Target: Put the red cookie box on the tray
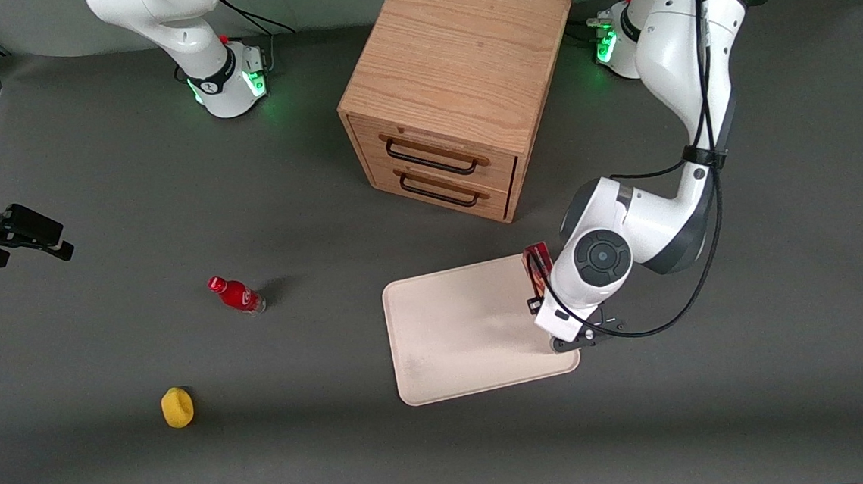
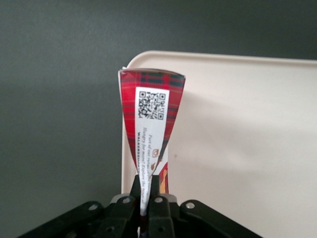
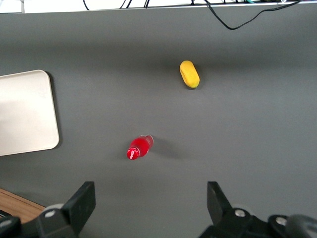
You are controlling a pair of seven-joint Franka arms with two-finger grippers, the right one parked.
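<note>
The gripper (image 2: 146,198) pinches the red cookie box (image 2: 151,124), its long axis lying roughly level over the tray's (image 1: 468,330) three-o'clock edge.

The long narrow dark-red tartan cardboard cookie box (image 2: 151,119) hangs over the edge of the flat pale cream rectangular tray (image 1: 468,330), lower centre-right of the front view, pinched by the gripper (image 2: 147,198).

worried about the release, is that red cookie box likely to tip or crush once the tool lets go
The tool is shut on the red cookie box, held roughly level over the tray rim. Long and narrow, it will probably settle flat if released level. It looks like thin cardboard pinched narrow between the fingers, so likely light and crushable.
</note>
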